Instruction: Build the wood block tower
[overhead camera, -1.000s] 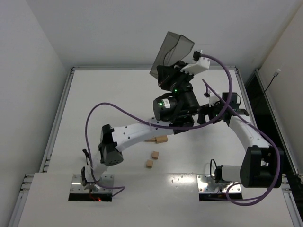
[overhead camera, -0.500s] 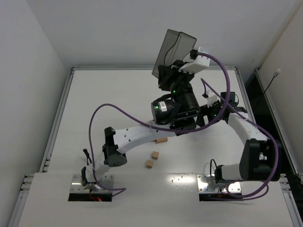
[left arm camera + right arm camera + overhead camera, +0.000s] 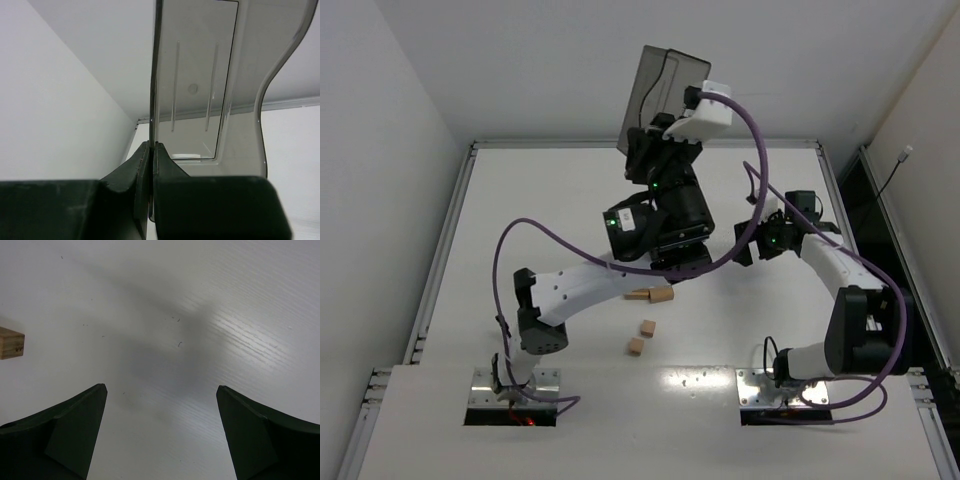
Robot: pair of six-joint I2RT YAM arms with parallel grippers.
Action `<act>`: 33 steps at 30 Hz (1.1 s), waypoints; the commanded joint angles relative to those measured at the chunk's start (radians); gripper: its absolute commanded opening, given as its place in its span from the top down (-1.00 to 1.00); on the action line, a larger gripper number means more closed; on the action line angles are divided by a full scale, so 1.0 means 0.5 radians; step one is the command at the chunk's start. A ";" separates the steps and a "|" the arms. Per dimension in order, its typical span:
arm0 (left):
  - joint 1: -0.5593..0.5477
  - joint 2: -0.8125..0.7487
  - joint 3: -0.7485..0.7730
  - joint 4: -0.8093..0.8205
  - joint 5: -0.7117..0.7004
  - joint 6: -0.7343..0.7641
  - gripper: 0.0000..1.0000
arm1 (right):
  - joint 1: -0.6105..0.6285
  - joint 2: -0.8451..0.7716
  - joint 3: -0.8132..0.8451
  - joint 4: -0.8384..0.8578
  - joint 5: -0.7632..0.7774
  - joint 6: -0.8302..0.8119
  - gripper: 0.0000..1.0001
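Note:
Several wood blocks lie loose on the white table: two side by side point(image 3: 654, 295) under the left forearm, one point(image 3: 647, 327) nearer, and another point(image 3: 635, 345) just below it. No tower stands in view. My left gripper point(image 3: 647, 142) is raised high and shut on the wall of the grey translucent tray point(image 3: 658, 78). In the left wrist view its fingers point(image 3: 145, 165) pinch the tray's point(image 3: 200, 90) thin edge. My right gripper point(image 3: 748, 248) hangs low over bare table, open and holding nothing point(image 3: 161, 390). One wood block point(image 3: 10, 343) shows at the left edge of the right wrist view.
The table point(image 3: 540, 200) has a raised metal rim at its left, back and right. The left arm's purple cable point(image 3: 520, 240) loops out to the left. The left arm's forearm point(image 3: 590, 285) crosses high above the two paired blocks.
The left arm has lifted the tray higher and swung it leftward. The right gripper has barely moved, staying open.

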 commanded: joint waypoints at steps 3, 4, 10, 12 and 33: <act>-0.033 -0.163 0.111 1.086 -0.467 0.731 1.00 | 0.004 0.008 0.076 0.063 -0.048 0.002 -0.77; -0.033 -0.196 0.056 1.086 -0.467 0.688 1.00 | 0.004 0.008 0.076 0.063 -0.048 0.002 -0.77; -0.033 -0.242 -0.023 0.942 -0.277 0.440 1.00 | 0.004 0.027 0.058 0.063 -0.048 0.002 -0.77; -0.033 -0.328 -0.329 0.774 -0.179 0.339 1.00 | 0.004 0.005 0.057 0.063 -0.029 -0.016 -0.77; -0.033 -0.635 -0.012 -3.472 0.606 -2.179 1.00 | -0.015 0.002 0.015 0.082 -0.087 -0.056 -0.77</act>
